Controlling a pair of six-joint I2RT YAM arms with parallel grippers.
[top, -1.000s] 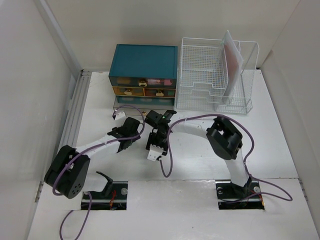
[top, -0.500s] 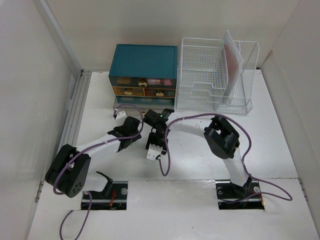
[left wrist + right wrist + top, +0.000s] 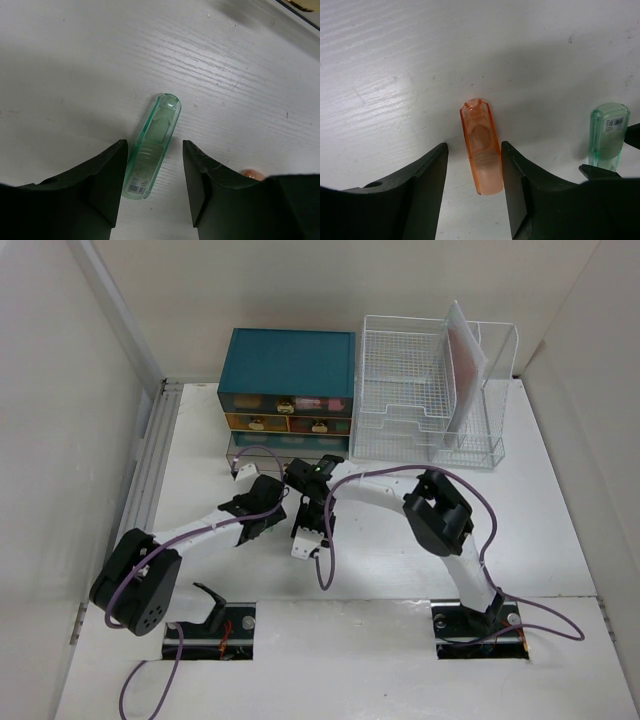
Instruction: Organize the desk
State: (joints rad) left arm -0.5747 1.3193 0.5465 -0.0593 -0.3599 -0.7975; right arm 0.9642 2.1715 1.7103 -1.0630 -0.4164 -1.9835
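Tidying looks barely begun on the white desk (image 3: 560,540) stretching ahead of both arms: the left gripper (image 3: 154,145), jaws apart, straddles a clear green case (image 3: 159,125) lying flat, while the right gripper (image 3: 474,146), jaws likewise apart, brackets an orange case (image 3: 481,155). Neither is clamped yet; the teal drawer box (image 3: 288,375) and wire rack (image 3: 430,400) stand behind.

The desk (image 3: 560,520) bears a green case (image 3: 152,150) and an orange case (image 3: 482,147).

You have a see-through green tube (image 3: 152,145) with a barcode sticker (image 3: 135,188) and a see-through orange tube (image 3: 481,147). The desk (image 3: 75,60) is white with faint grain, the drawer box (image 3: 288,365) teal.
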